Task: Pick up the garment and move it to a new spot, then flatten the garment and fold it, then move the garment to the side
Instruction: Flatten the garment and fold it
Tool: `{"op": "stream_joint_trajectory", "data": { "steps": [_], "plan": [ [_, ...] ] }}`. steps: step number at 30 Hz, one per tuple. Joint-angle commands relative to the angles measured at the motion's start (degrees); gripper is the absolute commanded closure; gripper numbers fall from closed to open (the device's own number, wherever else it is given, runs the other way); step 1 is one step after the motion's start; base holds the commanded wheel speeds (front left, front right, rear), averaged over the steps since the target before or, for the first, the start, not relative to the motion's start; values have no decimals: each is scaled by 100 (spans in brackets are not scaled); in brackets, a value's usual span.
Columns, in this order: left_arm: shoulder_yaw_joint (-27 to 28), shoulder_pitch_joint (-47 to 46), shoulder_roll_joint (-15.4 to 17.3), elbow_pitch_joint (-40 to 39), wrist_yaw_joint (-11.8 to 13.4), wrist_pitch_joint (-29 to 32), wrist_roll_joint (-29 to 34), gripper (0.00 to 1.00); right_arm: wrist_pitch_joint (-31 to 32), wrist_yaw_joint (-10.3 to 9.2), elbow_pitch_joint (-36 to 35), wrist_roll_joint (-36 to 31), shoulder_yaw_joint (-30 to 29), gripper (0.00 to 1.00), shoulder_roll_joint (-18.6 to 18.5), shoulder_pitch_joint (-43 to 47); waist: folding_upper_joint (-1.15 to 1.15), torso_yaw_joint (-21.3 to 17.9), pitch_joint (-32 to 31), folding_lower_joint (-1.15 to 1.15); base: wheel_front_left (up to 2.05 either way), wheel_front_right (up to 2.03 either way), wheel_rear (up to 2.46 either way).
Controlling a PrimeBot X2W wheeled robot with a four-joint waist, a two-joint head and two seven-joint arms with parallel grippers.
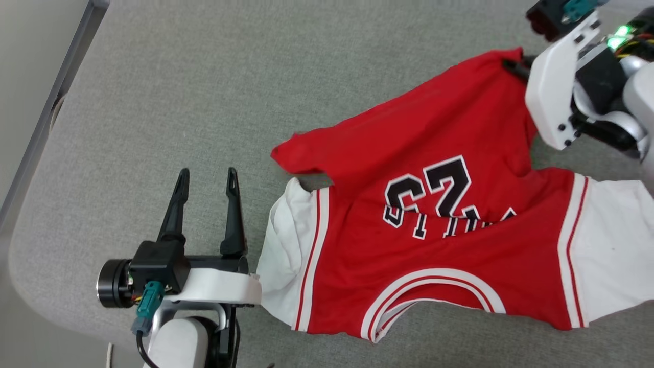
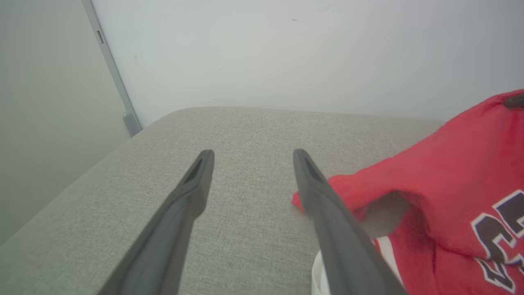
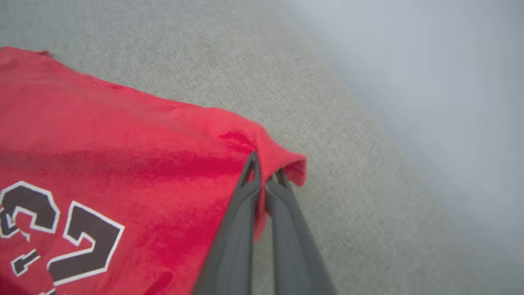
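Right gripper (image 3: pixel 264 180) is clamping shut on the far hem corner of the garment (image 1: pixel 434 245) (poss. both layers, view's blurry), which is lying rumpled on the grey pad (image 1: pixel 179 76), so left gripper (image 1: pixel 207 181), hanging open nr the white sleeve (image 1: pixel 278 255), is prob. needing the opp. corner before lifting evenly.

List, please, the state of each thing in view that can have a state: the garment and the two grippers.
garment: lying on the grey cushion, lettering side up, wrinkled, not folded; one red hem corner pinched, the other curled over.
left gripper: open, holding nothing, beside the white sleeve.
right gripper: shut on the garment's hem corner.
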Motion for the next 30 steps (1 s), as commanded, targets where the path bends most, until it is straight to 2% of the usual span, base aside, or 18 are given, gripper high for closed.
{"op": "stream_joint_trajectory", "data": {
  "steps": [1,9,12,17,21,30],
  "plan": [
    [54,109,-3,22,-25,-16,41,0,-164,-8,-33,84,-9,100,-141,-50,0,-152,-187,0,0,0,0],
    [174,322,-5,81,-143,-16,152,0,-702,-8,37,462,-348,100,-899,146,0,-405,-485,0,0,0,0],
    [213,353,-5,110,-181,-16,194,0,-835,-8,282,624,-580,100,-1197,354,0,-442,-522,0,0,0,0],
    [236,387,-5,155,-215,-16,221,0,-997,-8,966,758,-899,100,-1484,808,0,-483,-562,0,0,0,0],
    [249,384,-4,207,-247,-16,236,0,-1135,-9,1575,758,-1057,100,-1438,1167,0,-497,-554,0,0,0,0],
    [262,280,-5,335,-306,-17,276,0,-1458,-8,2696,871,-1330,100,-754,1622,0,-516,-498,0,0,0,0]
  ]
}}
